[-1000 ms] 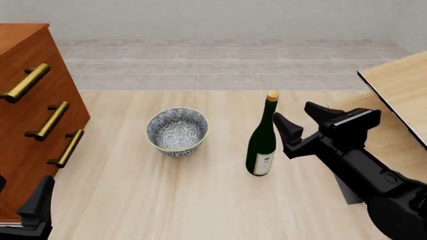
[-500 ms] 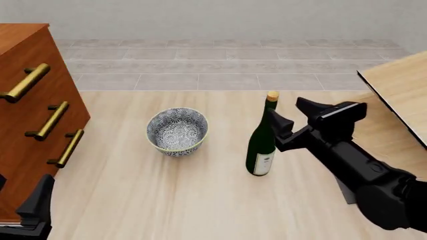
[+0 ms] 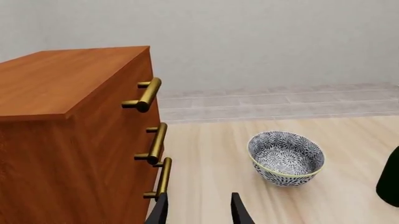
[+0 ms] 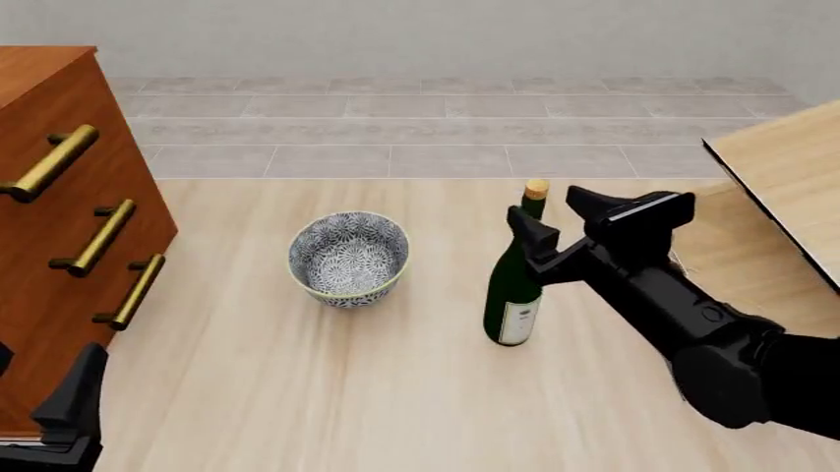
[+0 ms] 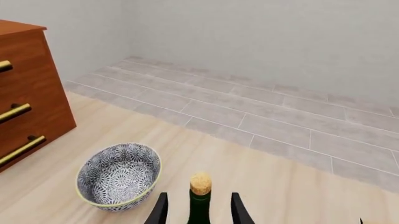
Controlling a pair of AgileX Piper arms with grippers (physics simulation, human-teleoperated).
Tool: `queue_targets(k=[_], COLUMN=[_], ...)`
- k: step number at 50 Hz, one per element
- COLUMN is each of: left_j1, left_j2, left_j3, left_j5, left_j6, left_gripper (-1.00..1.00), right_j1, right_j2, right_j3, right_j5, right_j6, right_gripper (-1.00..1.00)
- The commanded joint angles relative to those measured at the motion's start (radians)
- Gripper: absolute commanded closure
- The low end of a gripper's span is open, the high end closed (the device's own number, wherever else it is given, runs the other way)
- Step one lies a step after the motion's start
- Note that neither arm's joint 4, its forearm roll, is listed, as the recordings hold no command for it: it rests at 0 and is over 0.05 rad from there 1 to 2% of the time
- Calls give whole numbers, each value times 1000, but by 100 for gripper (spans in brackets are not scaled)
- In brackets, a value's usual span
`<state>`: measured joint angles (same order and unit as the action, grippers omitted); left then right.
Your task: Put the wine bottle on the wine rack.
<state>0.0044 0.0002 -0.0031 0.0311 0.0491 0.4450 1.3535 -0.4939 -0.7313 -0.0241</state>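
Observation:
The wine bottle (image 4: 514,291), dark green with a tan cork and white label, stands upright on the table right of centre. My right gripper (image 4: 562,222) is open at its neck, one finger on each side just below the cork. In the right wrist view the wine bottle (image 5: 200,200) rises between the two fingertips (image 5: 160,211). The wine rack (image 4: 785,175), pale wood with dark edges, shows at the right edge. My left gripper (image 3: 198,215) stands open and holds nothing, low at the near left (image 4: 77,405). The bottle's dark side (image 3: 391,181) shows at that wrist view's edge.
A blue-white patterned bowl (image 4: 348,258) (image 3: 286,157) (image 5: 118,175) sits left of the bottle. A reddish-brown cabinet (image 4: 53,246) (image 3: 68,140) (image 5: 25,93) with brass handles fills the left side. Grey floor tiles lie beyond the table's far edge.
My right gripper has moved left toward the bottle, and its fingers now straddle the neck. The bottle, the bowl and the left arm have not moved.

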Motion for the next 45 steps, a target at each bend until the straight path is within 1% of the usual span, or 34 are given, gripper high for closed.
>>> queue_targets(k=[1,18,33,45], left_j1=[3,9,12,13], left_j2=[0,0,0,0], left_j3=[2,1,-1,0], left_j5=[0,-4,-3,-5], left_j6=[-2,-2,-3,-3], left_gripper=[-100,-100,-100,-100], right_j1=[2,1,-6,-12], right_j2=[31,72,129,148], right_j3=[-24,-55,-79,-78], right_j5=[-6,-13,-37,-49], right_j6=[-4,-4,7,19], right_gripper=[-100,-100,-100,-100])
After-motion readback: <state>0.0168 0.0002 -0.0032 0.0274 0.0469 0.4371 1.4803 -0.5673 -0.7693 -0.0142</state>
